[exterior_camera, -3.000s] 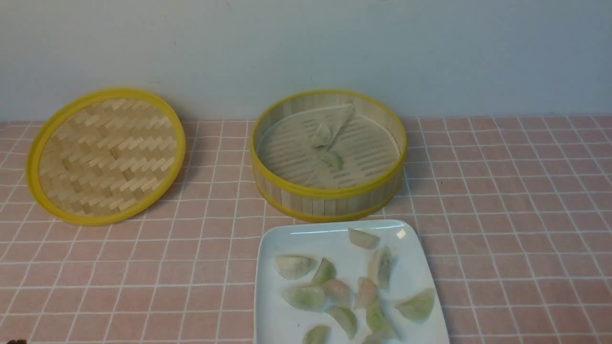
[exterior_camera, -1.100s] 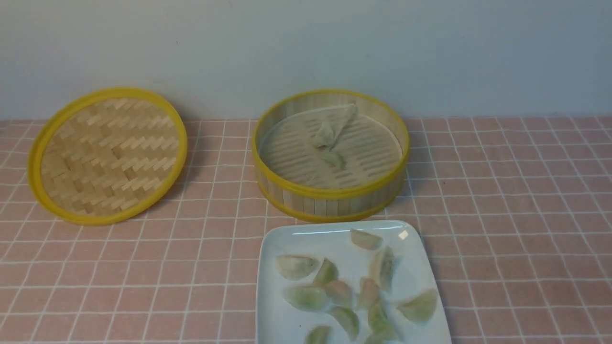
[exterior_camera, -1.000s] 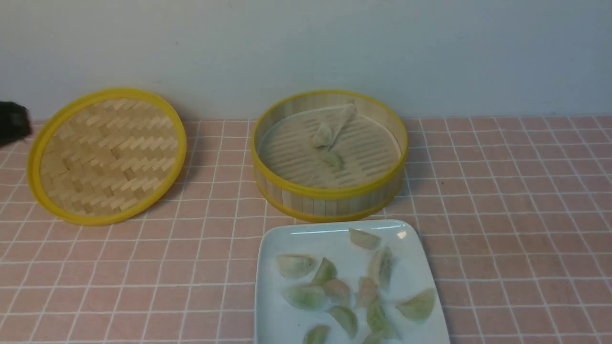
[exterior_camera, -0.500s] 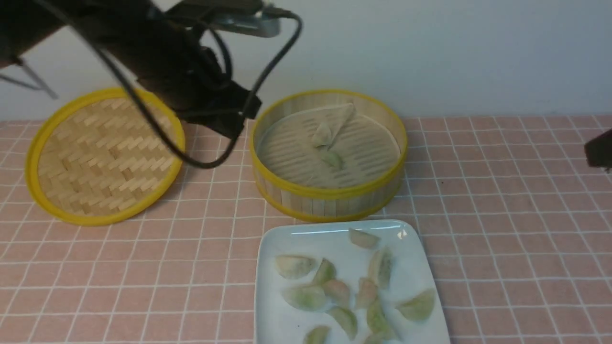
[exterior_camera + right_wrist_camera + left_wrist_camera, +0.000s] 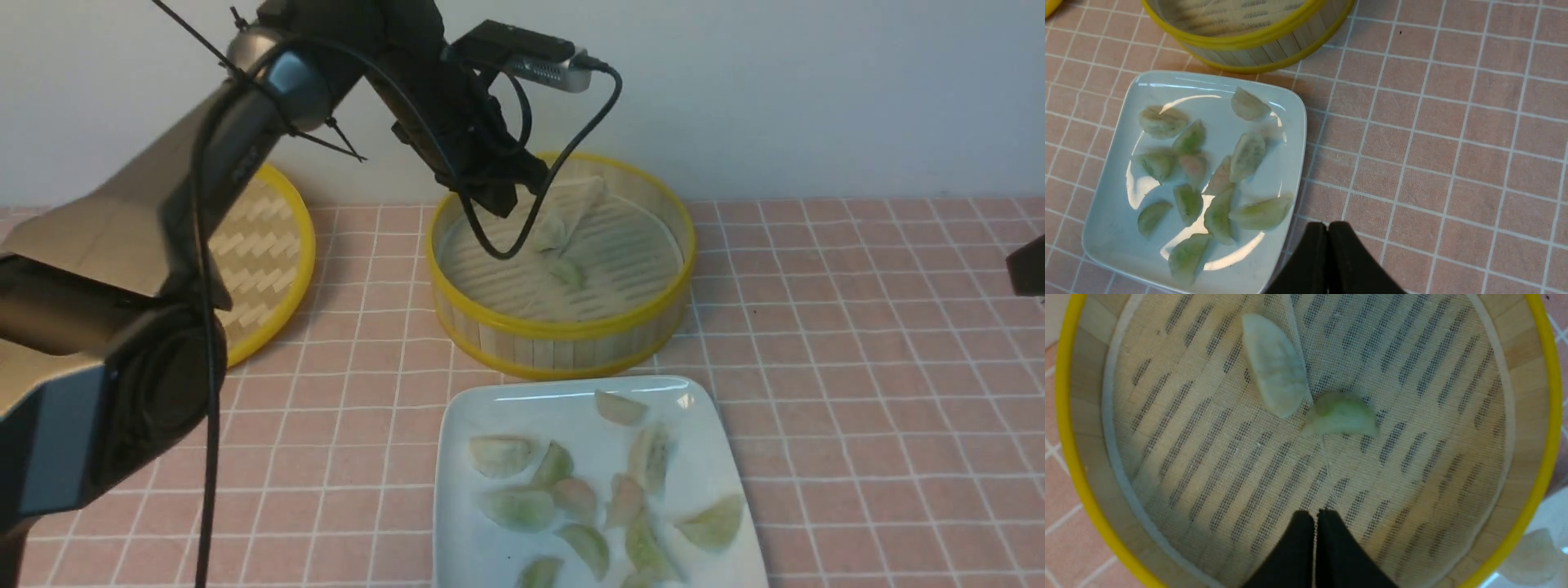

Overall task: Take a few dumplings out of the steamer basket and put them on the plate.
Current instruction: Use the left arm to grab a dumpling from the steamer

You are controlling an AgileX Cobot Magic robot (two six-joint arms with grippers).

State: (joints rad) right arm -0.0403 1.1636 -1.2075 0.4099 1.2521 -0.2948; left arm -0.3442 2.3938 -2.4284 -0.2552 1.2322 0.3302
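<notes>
— Pink checked tablecloth (image 5: 857, 367), pale wall (image 5: 816, 98) behind, nothing on it has shifted. The change is the left arm (image 5: 163, 212): a second ago it was over the lid, now it reaches across and hangs over the steamer basket (image 5: 563, 331), blocking part of the lid (image 5: 261, 245).

— Left gripper (image 5: 1315, 516) state?

— Fingers pressed together, nothing between them. The tips sit above the liner (image 5: 1208, 457), apart from both pieces left in there.

— So two dumplings in the basket, same as before?

— Yes. Pale dumpling (image 5: 1276, 381) and green dumpling (image 5: 1340, 416), touching at one end near the middle of the liner, along its fold. Neither has moved.

— Plate (image 5: 522, 400)?

— Just in front of the basket, near side. It carries a good scatter of dumplings (image 5: 504, 454) (a dozen or so, some overlapping, so no firm count). Same layout as a second ago.

— Right gripper (image 5: 1327, 228)?

— Also pinched shut and empty, over bare cloth just beside the plate's corner. In the front view only a dark edge of that arm shows at the right border, and it was already there a second ago.

— Read on the task?

— "A few" looks already met, judging by the plate. The left arm's approach suggests another pick is being lined up. If so, it has to spread its fingers before dropping onto either piece. Glossy skins and a loose liner underneath mean slip or snagging the mesh is the likely failure.
</notes>
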